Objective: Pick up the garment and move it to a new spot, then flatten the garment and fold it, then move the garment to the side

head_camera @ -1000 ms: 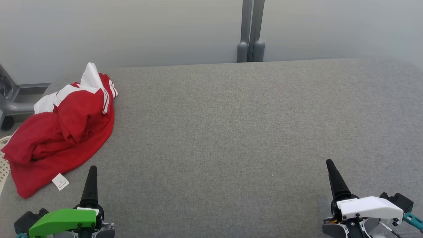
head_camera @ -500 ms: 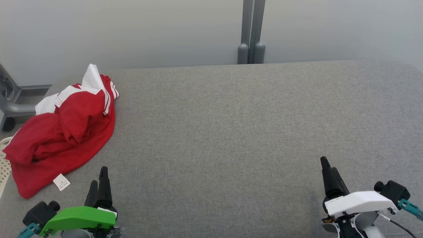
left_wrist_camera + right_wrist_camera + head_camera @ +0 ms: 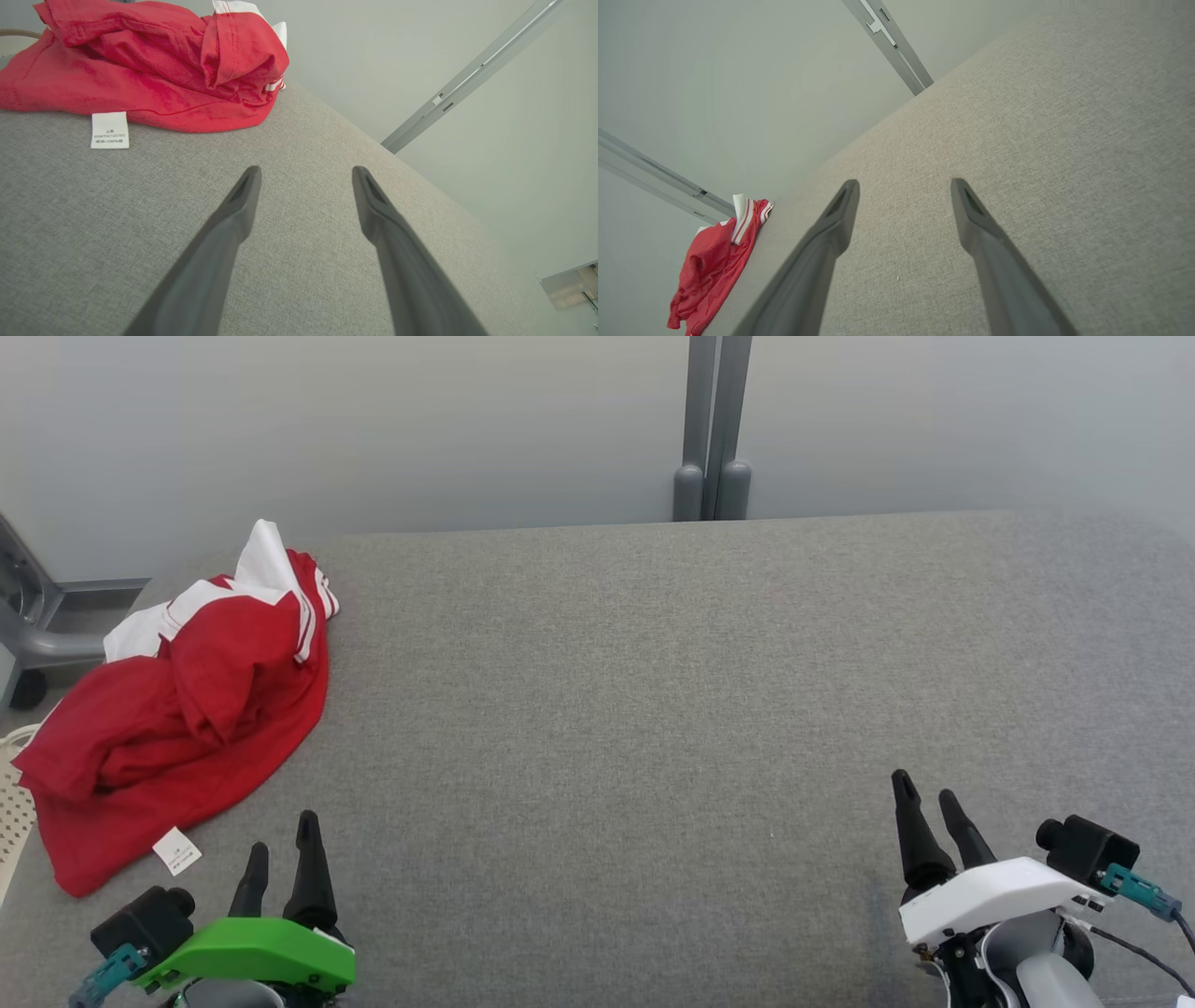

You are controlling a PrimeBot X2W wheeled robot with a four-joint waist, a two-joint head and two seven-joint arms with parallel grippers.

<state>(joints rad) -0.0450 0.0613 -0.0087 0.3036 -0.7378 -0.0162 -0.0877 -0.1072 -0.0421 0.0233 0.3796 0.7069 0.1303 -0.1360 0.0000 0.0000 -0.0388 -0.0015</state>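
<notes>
A crumpled red garment (image 3: 177, 709) with white striped trim lies bunched at the far left of the grey fabric table (image 3: 653, 709), partly over its left edge; a white care label (image 3: 175, 851) sticks out at its near edge. The garment (image 3: 140, 70) lies up and to the left in the left wrist view, and the garment (image 3: 714, 261) looks small at the lower left of the right wrist view. My left gripper (image 3: 280, 835) hovers open just near-right of the label, holding nothing. Open and empty, my right gripper (image 3: 927, 786) stands at the table's near right.
A grey upright post (image 3: 709, 429) stands behind the table's far edge against a pale wall. A grey metal stand on a caster (image 3: 37, 635) sits left of the table. A perforated white basket edge (image 3: 11, 803) shows at the far left.
Both grippers have turned at the wrist, so two spread fingers now show on each instead of one. The left moved slightly right, the right slightly left and forward. The garment has not moved.
</notes>
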